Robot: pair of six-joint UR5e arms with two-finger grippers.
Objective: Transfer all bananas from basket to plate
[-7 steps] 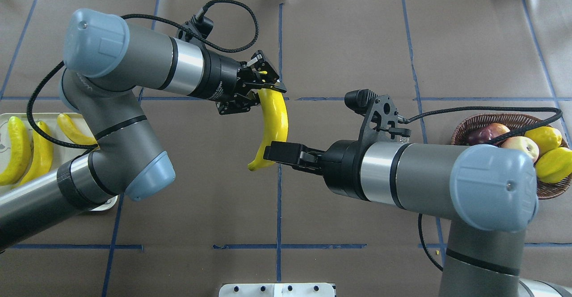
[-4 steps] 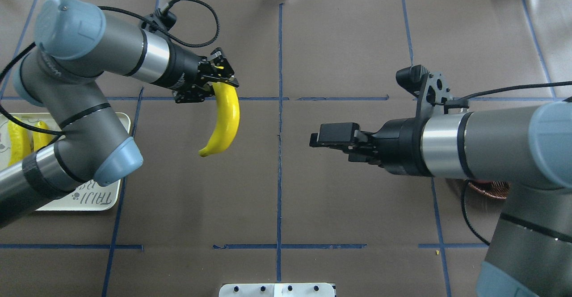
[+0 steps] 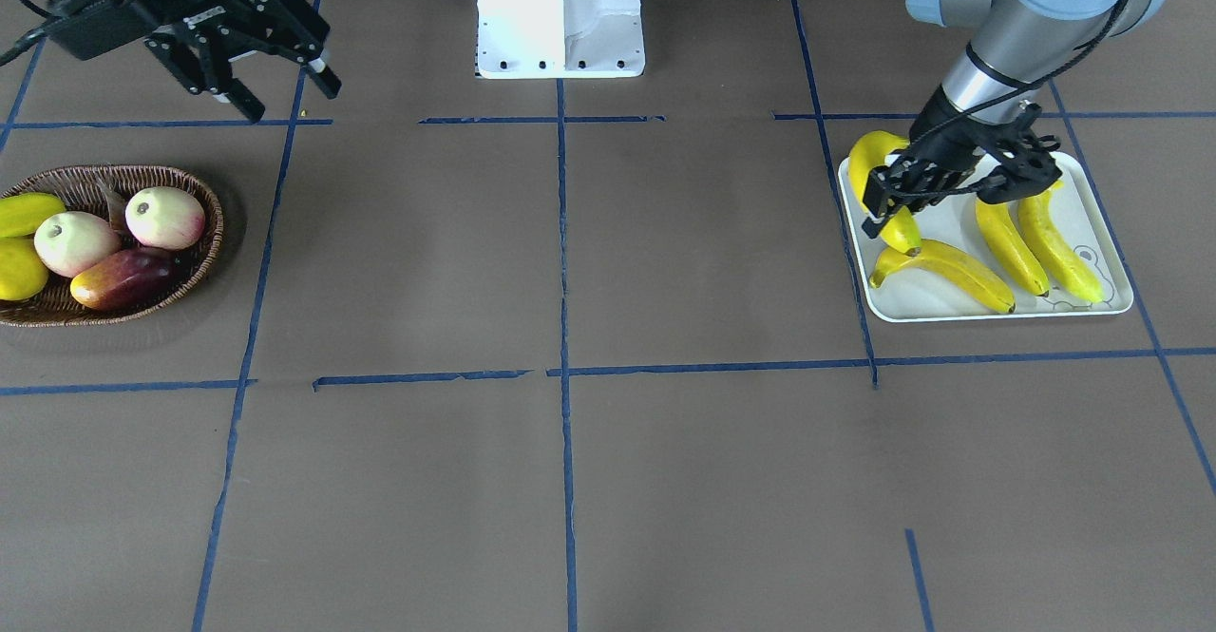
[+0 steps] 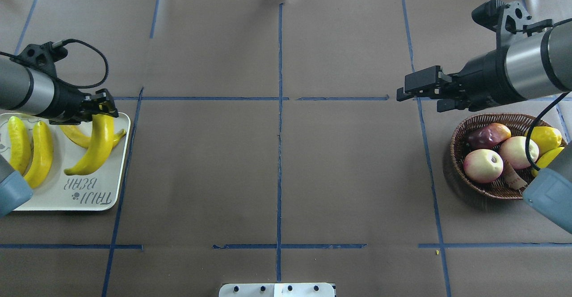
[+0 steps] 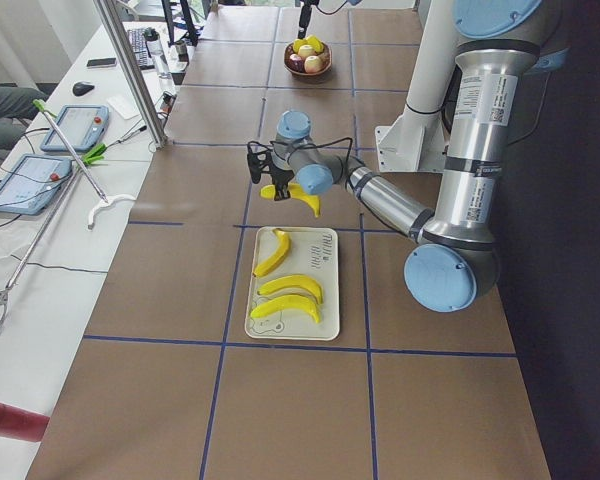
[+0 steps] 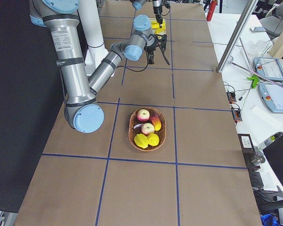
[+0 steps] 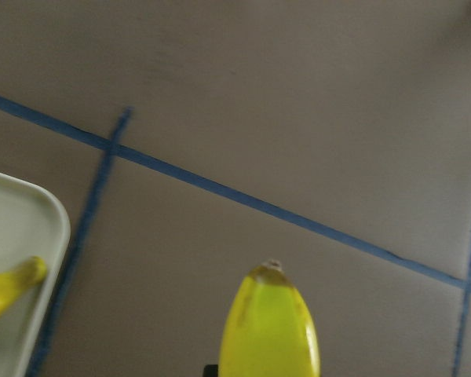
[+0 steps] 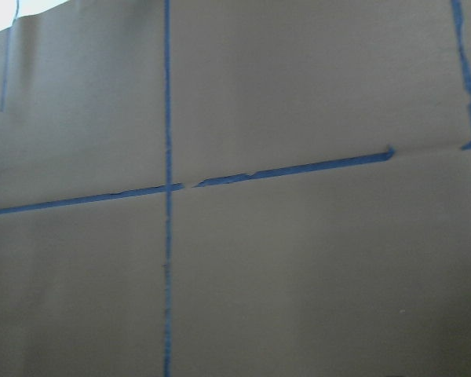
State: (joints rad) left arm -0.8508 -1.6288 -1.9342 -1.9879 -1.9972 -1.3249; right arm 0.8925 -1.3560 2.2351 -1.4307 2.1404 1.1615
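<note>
**Fourth banana in the air beside the plate**

Your left hand (image 4: 103, 109) is clenched near the tip of a banana (image 4: 99, 147), which hangs stem down. From the side you can see it is lifted clear of the plate (image 4: 53, 185), at the plate's edge toward the middle of the bench (image 4: 277, 176). The left wrist camera shows the tip over bare bench, with a plate corner just beside it.

Three other bananas (image 4: 41, 154) lie flat on the plate, two side by side and one slanted across.

Your right hand (image 3: 290, 95) is empty with its fingers spread, and it hangs above the bench near the basket (image 4: 456, 140). The basket holds two apples (image 4: 480, 165), yellow mangoes (image 4: 547, 138) and a dark red fruit (image 4: 487, 135). You can see no banana in it.
</note>
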